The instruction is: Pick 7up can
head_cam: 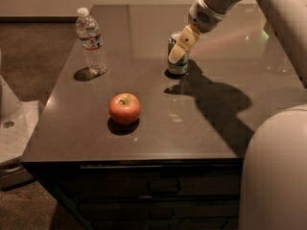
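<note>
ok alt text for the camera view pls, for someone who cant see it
The robot's gripper is at the 7up can on a dark table, partly covering it. A red apple sits nearer the front edge, and a clear water bottle stands upright near the left edge.

The gripper point(179, 52) seemingly hides half the 7up can point(179, 69).

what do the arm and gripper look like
The arm is a smooth, rounded off-white shell. Its wrist section is greyer and carries a patch of small dots. The gripper, at the can, is pale cream-yellow and tapered. No cables or markings show.
</note>
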You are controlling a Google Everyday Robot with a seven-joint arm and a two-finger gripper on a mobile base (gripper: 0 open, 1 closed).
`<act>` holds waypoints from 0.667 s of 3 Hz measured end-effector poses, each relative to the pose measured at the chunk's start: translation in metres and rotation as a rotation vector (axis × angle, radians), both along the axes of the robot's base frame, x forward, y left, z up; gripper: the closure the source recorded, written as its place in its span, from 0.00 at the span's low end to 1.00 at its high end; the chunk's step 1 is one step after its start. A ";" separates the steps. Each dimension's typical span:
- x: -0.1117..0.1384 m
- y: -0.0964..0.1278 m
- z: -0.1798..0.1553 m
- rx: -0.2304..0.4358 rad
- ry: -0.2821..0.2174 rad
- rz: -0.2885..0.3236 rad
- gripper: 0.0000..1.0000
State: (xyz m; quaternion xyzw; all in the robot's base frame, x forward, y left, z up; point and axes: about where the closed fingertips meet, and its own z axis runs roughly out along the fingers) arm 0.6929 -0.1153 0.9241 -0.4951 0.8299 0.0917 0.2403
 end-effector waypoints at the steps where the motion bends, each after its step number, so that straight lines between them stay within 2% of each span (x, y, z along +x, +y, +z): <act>1: 0.006 0.003 -0.007 0.006 0.023 -0.009 0.17; 2: 0.009 0.010 -0.008 0.025 0.035 -0.007 0.41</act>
